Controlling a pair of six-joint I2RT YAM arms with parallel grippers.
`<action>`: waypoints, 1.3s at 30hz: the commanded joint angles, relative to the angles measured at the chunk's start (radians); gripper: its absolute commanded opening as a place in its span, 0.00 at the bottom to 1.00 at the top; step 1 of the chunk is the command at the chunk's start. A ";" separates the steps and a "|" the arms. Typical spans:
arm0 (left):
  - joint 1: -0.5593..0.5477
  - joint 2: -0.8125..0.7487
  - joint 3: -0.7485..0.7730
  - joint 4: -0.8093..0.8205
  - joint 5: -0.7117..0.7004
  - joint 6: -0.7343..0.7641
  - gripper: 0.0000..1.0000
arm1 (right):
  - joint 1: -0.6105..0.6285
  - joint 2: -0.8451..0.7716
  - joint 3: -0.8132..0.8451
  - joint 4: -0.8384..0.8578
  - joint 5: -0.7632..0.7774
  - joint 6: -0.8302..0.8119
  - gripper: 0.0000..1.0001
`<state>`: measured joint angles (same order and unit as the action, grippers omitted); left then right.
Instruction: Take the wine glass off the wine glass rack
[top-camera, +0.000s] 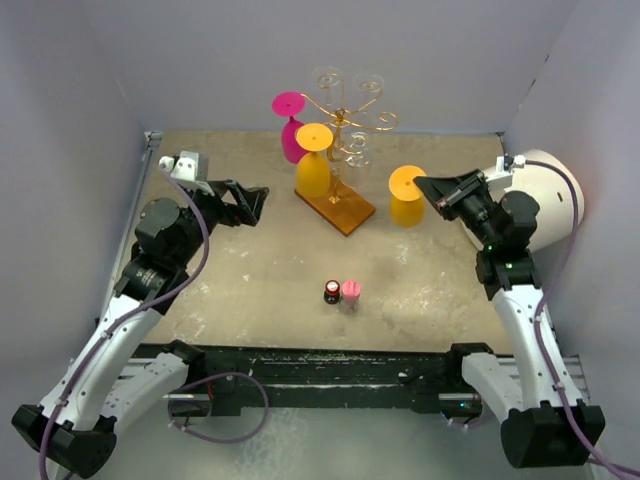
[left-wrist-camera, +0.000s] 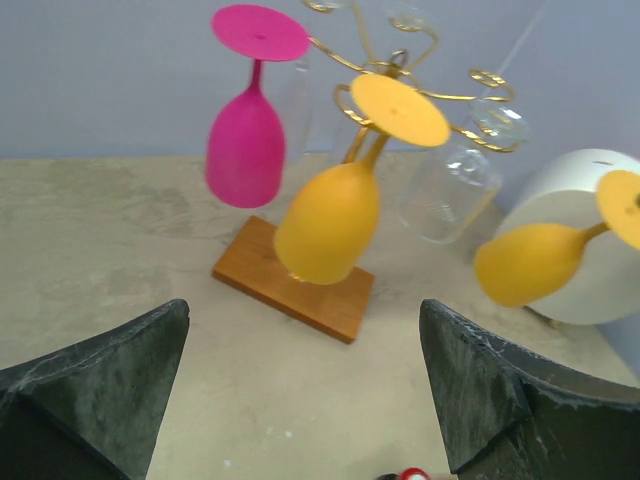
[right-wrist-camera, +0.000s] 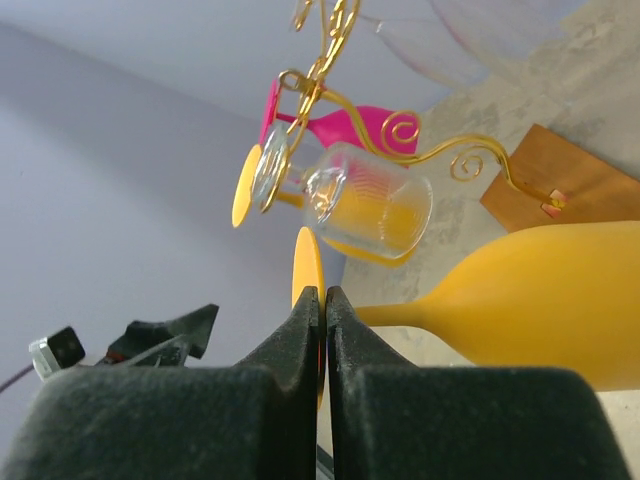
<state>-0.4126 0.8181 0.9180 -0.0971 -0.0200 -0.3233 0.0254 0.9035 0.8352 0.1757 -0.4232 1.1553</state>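
Observation:
The wine glass rack (top-camera: 345, 125) is a gold wire stand on a brown wooden base (top-camera: 340, 207) at the back centre. A pink glass (top-camera: 290, 125), a yellow glass (top-camera: 313, 165) and a clear glass (top-camera: 355, 150) hang upside down from it. To its right, clear of the wire arms, a second yellow wine glass (top-camera: 407, 200) hangs upside down. My right gripper (right-wrist-camera: 324, 295) is shut on the edge of its round foot (right-wrist-camera: 307, 265), and its bowl (right-wrist-camera: 540, 300) points away. My left gripper (left-wrist-camera: 305, 400) is open with nothing in it, left of the rack and facing it.
A white rounded object (top-camera: 545, 195) stands at the right wall behind my right arm. Two small bottles, one dark (top-camera: 332, 292) and one pink (top-camera: 350, 291), stand near the table's middle front. Grey walls close in the back and sides.

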 joint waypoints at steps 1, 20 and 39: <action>0.005 0.016 -0.006 0.159 0.261 -0.240 0.99 | -0.004 -0.071 -0.015 0.069 -0.067 -0.052 0.00; -0.198 0.442 -0.235 1.284 0.620 -0.997 0.99 | -0.004 -0.180 -0.213 0.807 -0.214 0.952 0.00; -0.287 0.512 -0.232 1.455 0.573 -1.087 0.69 | -0.004 -0.183 -0.358 0.948 -0.168 1.134 0.00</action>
<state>-0.6800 1.3167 0.6647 1.2205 0.5640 -1.3705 0.0250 0.7074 0.4862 1.0512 -0.6022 2.0922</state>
